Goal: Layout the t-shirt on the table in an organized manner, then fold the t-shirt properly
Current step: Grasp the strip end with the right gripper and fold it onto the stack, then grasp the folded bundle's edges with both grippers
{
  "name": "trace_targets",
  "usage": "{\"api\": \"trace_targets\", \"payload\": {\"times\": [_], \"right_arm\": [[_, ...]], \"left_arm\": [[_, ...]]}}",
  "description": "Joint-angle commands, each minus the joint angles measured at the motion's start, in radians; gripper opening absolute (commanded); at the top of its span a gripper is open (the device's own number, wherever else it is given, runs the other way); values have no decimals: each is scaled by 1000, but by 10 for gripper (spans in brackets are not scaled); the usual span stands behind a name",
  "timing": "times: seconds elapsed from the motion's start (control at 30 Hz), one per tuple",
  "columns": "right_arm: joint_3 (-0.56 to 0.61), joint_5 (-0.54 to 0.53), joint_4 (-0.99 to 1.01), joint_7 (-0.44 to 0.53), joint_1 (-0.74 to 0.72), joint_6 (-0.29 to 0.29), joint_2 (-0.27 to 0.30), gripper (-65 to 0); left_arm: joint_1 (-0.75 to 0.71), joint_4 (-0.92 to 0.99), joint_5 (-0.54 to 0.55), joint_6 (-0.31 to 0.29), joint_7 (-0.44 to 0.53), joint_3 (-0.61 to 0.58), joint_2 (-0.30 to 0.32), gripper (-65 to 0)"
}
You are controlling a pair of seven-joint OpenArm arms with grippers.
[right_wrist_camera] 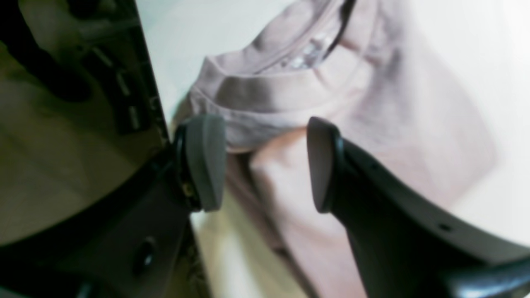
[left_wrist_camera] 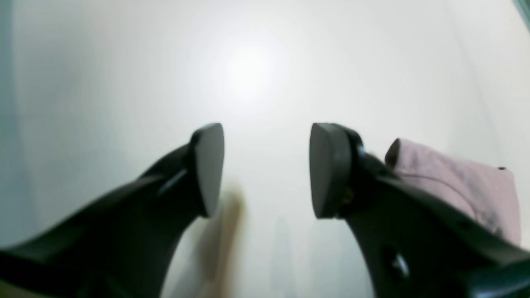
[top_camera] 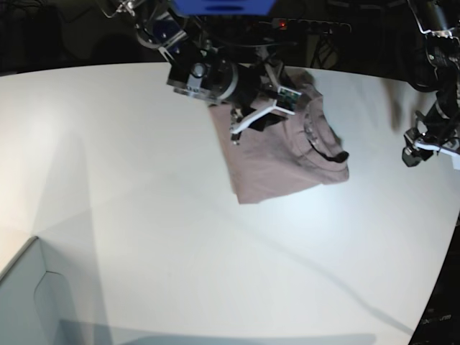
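Observation:
The pink-mauve t-shirt (top_camera: pixel 284 154) lies bunched in a rough rectangle at the back middle of the white table (top_camera: pixel 129 187), its collar (top_camera: pixel 320 140) turned to the right. My right gripper (top_camera: pixel 253 118) hovers over the shirt's back left part. In the right wrist view it (right_wrist_camera: pixel 265 163) is open and empty, with the shirt (right_wrist_camera: pixel 372 124) and its collar with neck label (right_wrist_camera: pixel 298 58) below the jaws. My left gripper (left_wrist_camera: pixel 267 169) is open and empty above bare table (left_wrist_camera: pixel 248 74), with a piece of the shirt (left_wrist_camera: pixel 455 186) to its right. In the base view it (top_camera: pixel 424 147) is at the far right, apart from the shirt.
A pale grey box corner (top_camera: pixel 29 295) stands at the front left. The table's curved edge (top_camera: pixel 438 273) runs down the right side. Dark equipment and cables (top_camera: pixel 316 29) sit behind the table.

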State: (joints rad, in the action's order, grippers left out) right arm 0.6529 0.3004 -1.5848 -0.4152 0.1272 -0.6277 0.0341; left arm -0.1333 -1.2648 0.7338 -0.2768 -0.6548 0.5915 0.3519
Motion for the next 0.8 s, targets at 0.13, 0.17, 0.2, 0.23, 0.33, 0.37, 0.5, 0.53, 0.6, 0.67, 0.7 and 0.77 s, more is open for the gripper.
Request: {"api": "trace_targets", "payload": {"times": [0.13, 0.17, 0.2, 0.23, 0.33, 0.37, 0.5, 0.53, 0.6, 0.67, 0.7, 0.77], "right_arm": [[29, -13, 88, 17, -7, -2, -43, -331], [58, -13, 103, 17, -8, -2, -43, -331], [92, -13, 119, 17, -10, -2, -43, -331], [114, -13, 131, 17, -10, -2, -41, -331], [135, -13, 154, 17, -10, -2, -41, -331], [135, -13, 157, 17, -10, -2, -41, -331], [135, -13, 128, 17, 1, -2, -38, -331], [135, -13, 116, 17, 9, -2, -35, -331], [129, -11, 73, 17, 19, -2, -16, -331], [127, -11, 14, 16, 25, -2, 8, -332], [127, -11, -13, 9, 24, -2, 19, -332], [115, -11, -59, 8, 19, -2, 42, -332]], "left_arm": [[2, -19, 13, -6, 13, 6, 19, -325], [2, -19, 13, -6, 13, 6, 19, -325], [2, -17, 13, -6, 13, 6, 19, -325], [2, -17, 13, -6, 13, 6, 19, -325], [2, -17, 13, -6, 13, 6, 19, -325], [2, -17, 13, -5, 13, 6, 19, -325], [-7, -17, 13, -5, 13, 6, 19, -325], [-13, -17, 13, -5, 13, 6, 19, -325], [-15, -17, 13, -5, 13, 6, 19, -325], [-18, -19, 13, -5, 13, 6, 19, -325], [-19, -19, 13, -5, 5, 6, 19, -325], [-19, -19, 14, -5, -44, 6, 19, -325]]}}
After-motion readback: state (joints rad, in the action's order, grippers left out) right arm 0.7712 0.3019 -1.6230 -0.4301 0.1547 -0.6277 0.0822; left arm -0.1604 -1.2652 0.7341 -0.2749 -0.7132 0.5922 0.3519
